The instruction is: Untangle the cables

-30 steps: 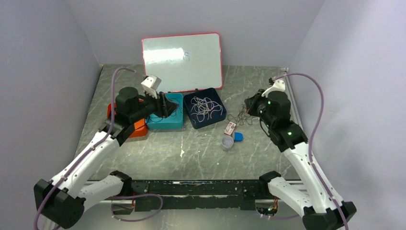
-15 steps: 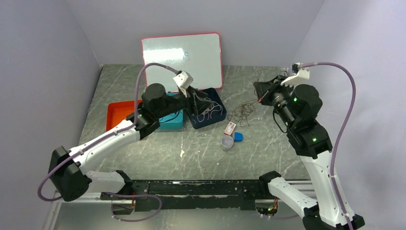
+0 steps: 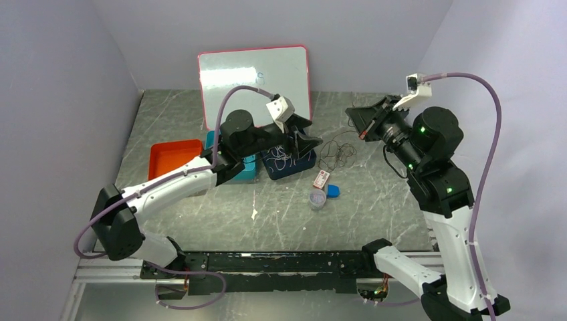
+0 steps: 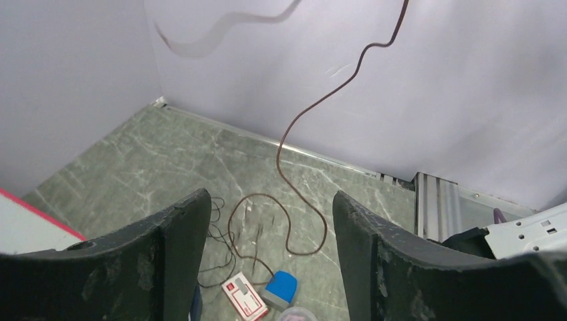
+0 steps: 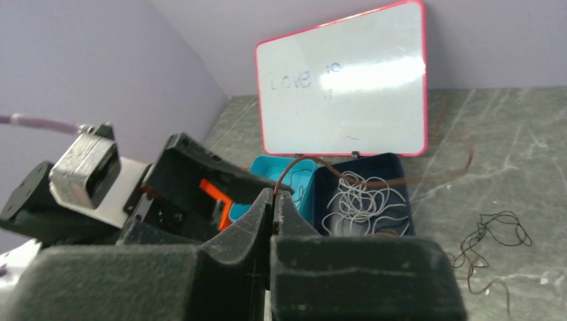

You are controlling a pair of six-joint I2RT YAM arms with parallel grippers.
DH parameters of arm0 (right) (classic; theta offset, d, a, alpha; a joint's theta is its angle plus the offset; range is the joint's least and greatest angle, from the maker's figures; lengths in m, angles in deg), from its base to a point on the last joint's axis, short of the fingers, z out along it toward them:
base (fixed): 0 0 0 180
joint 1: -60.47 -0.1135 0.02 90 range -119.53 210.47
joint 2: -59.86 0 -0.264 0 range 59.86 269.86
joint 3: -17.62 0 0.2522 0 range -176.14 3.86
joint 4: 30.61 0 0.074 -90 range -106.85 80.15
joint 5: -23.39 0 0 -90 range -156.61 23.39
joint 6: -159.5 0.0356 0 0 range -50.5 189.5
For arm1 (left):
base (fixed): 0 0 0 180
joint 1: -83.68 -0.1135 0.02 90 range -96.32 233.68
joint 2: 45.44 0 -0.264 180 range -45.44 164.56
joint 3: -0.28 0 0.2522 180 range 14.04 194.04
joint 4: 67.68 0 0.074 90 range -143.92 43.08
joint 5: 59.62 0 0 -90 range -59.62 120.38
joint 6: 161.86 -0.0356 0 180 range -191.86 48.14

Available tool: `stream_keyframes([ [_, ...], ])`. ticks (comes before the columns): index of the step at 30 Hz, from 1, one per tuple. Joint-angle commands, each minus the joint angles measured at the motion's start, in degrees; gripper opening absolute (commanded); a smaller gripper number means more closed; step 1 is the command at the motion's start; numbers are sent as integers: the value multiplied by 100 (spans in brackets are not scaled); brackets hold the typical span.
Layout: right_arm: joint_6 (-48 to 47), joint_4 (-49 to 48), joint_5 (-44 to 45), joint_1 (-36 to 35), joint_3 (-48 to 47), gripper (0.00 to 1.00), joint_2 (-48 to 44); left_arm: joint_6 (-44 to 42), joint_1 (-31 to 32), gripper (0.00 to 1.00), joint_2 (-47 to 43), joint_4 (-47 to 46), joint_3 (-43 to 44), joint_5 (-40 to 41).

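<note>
- The right end effector (image 5: 274, 195) has its fingers pressed together on a thin brown cable (image 4: 292, 131) and holds it high above the far right of the desk (image 3: 281, 221). From the pinch the strand drops to loose loops (image 3: 337, 152) lying on the desk.
- The left end effector (image 4: 270, 221) hangs over the navy tray (image 3: 302, 164) with its fingers wide apart and nothing between them. In its wrist view the hanging strand falls inside the gap, but it is farther off and not touching.
- A bundle of white cables (image 5: 361, 199) sits inside the navy tray, left of the loops. A teal tray (image 3: 246, 167) and an orange tray (image 3: 172, 157) lie further left, and a whiteboard (image 3: 254, 79) leans at the far wall.
- Just near of the loops lie a small red-and-white box (image 3: 321, 178), a small blue object (image 3: 332, 190) and a clear round container (image 3: 317, 199).
- What could go wrong, as I judge it:
  - The strand is very thin, so it may slide out of the pinch under a harder pull.
  - Lifting while the loops cross one another could cinch them into a knot rather than free them.
  - The trailing loops may catch the box or the container and drag them.
  - The left fingers could close on air — the free-hanging strand may swing.
  - A low pass over the tray could snag the white cables.
</note>
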Motion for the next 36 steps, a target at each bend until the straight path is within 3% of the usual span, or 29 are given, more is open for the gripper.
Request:
stream_keyframes([
  [1, -116, 161, -803, 30, -203, 0, 18, -262, 23, 72, 181, -472, 413, -490],
  [11, -8, 66, -1077, 28, -135, 0, -22, -175, 97, 74, 469, -606, 663, -1007],
  [21, 250, -313, -1166, 30, 241, 0, -74, -162, 130, 73, 186, -428, 300, -877],
  [26, 91, -351, -1375, 24, 174, 0, 45, -266, 129, 69, -204, 313, 78, -62],
  [36, 72, -1101, -2011, -49, 187, 0, 768, 283, 37, 67, -2093, 2914, -859, 3358],
])
